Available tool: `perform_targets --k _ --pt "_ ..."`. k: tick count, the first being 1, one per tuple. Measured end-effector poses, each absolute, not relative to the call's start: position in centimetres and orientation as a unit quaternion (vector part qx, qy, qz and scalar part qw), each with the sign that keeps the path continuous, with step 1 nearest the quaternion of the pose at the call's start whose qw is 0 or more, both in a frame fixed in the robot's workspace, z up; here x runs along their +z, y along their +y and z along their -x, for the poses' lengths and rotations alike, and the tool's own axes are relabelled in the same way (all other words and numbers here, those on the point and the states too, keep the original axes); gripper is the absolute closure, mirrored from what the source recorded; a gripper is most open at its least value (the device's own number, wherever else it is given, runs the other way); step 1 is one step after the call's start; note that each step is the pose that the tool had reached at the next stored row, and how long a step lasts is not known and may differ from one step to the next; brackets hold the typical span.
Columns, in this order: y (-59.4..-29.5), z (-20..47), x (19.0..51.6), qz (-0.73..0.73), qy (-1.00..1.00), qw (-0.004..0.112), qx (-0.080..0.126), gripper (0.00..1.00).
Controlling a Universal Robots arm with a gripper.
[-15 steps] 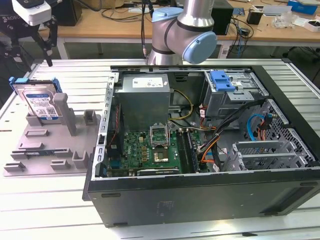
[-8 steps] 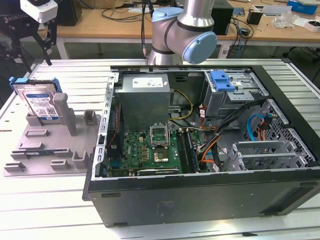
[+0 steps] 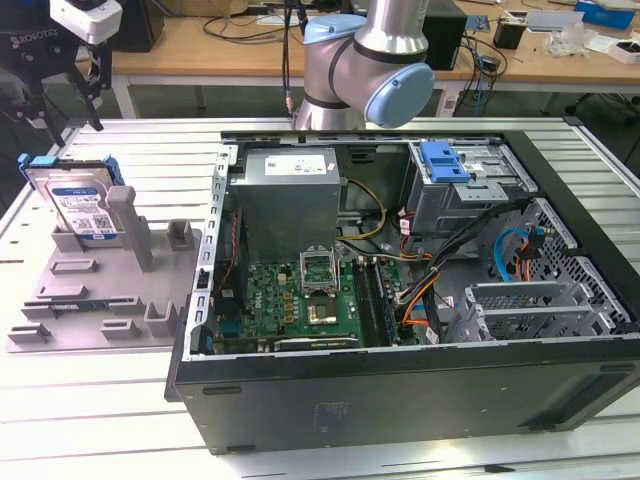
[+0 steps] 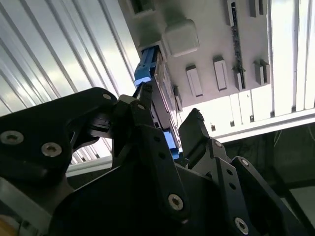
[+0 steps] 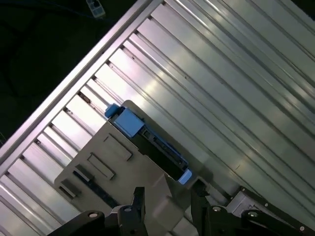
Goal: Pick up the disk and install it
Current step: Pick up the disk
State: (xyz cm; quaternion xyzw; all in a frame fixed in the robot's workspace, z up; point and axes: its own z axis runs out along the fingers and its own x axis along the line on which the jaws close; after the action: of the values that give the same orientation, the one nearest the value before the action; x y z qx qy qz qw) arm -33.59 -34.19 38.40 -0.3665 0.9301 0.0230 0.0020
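Above the upright disk the way down is free, though a grey post of the fixture stands just beside it. The computer case lies open on top; inside, cables crowd next to the drive cage.

I can read nothing here letter for letter. The disk carries a blue-and-white label on its face, its print too fine for me to make out. A white sticker with rows of small print lies on the power supply inside the computer case, equally unreadable. A black housing at the exterior view's upper left bears a short line of pale lettering, which I cannot spell out either
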Motion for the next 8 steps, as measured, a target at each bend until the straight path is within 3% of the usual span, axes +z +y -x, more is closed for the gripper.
perform_targets --k 8 --pt "-34.19 33.59 38.26 0.45 0.893 0.0 0.023 0.5"
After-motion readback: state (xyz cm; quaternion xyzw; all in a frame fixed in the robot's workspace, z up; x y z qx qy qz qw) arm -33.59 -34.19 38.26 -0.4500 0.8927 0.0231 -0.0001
